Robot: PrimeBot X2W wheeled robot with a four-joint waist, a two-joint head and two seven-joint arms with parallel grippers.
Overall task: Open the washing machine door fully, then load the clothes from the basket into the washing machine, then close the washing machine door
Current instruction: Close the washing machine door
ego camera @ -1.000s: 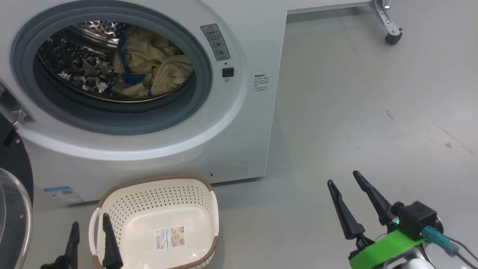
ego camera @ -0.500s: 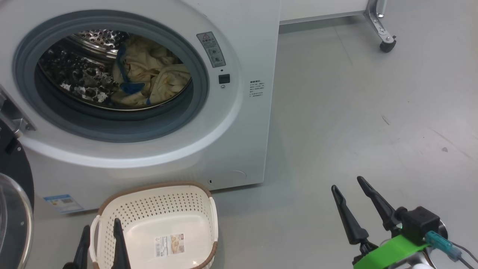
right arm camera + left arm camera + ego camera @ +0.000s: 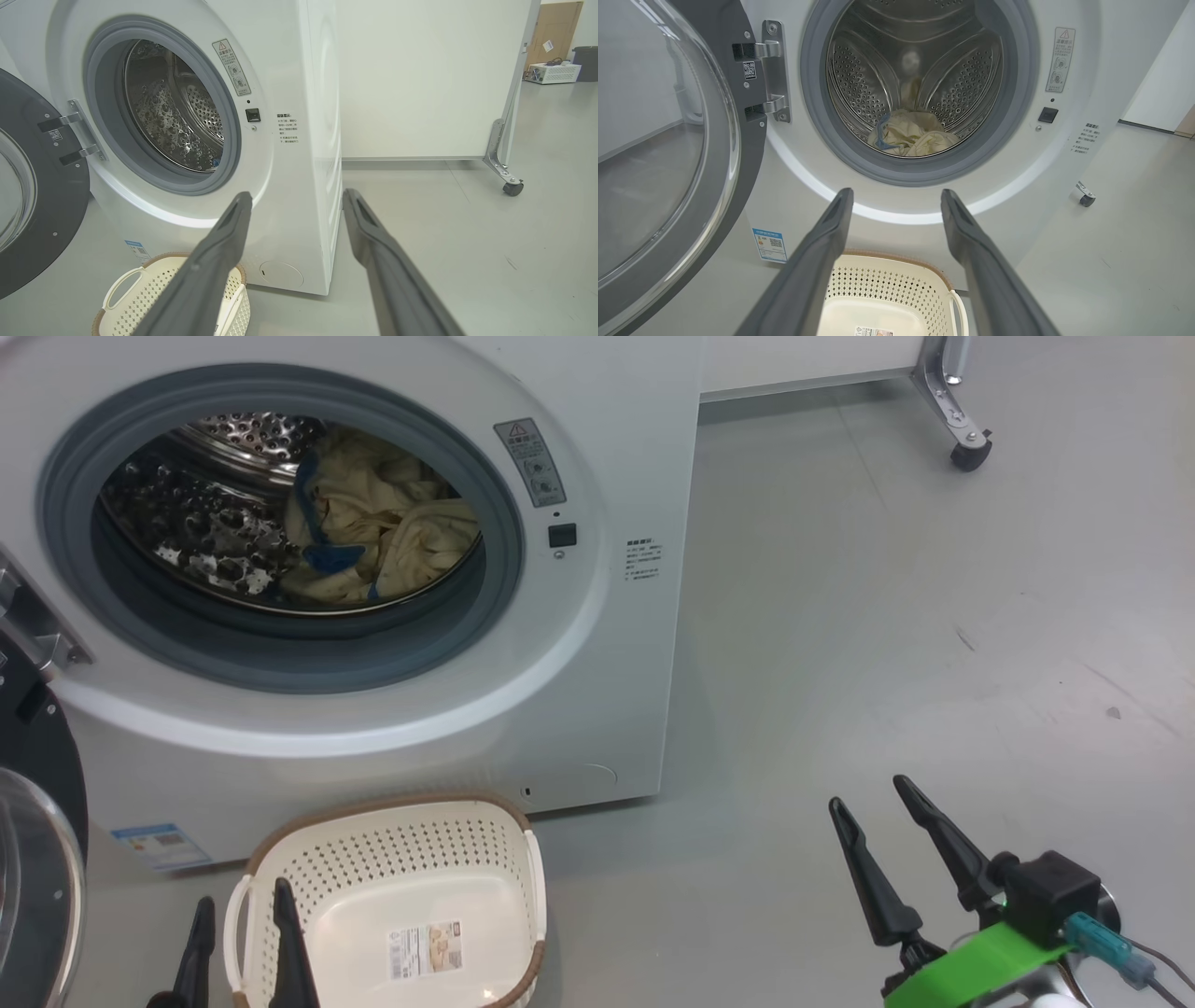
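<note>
- The head camera has shifted a little: the washing machine, the basket and the caster sit lower in the head view than a second ago.
- The left claw shows slightly further right than a second ago, though less far than half a second ago.
- The right claw sits marginally lower.

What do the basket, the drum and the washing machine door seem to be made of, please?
The basket: probably moulded plastic, matte cream, judging by its punched holes; the brown rim could be woven or plastic. The drum: metal, likely stainless steel, shiny and perforated. The washing machine door: clear bulging glass or clear plastic, in a glossy dark rim, with a metal hinge.
</note>
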